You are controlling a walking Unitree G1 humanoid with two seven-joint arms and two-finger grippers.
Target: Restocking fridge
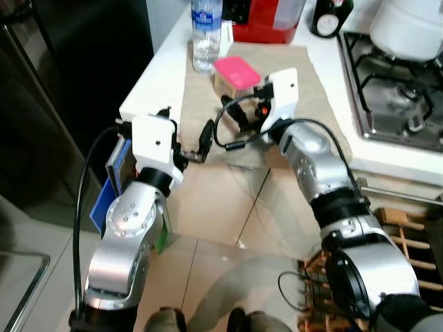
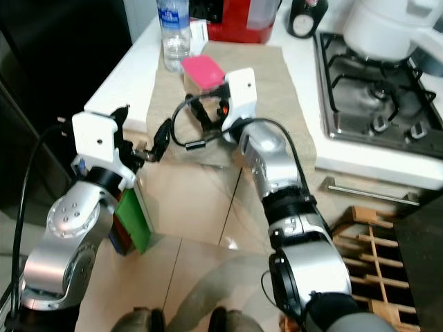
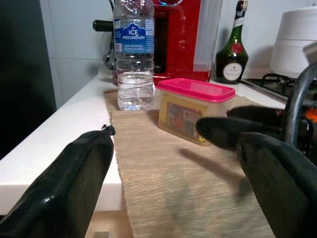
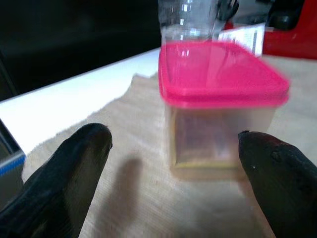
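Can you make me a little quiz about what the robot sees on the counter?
1. What colour is the lid of the food container?
2. True or false: the right gripper is open, with the container just ahead of it.
3. What stands behind the container: A) water bottle B) teapot C) banana?

Key: 1. Pink. 2. True. 3. A.
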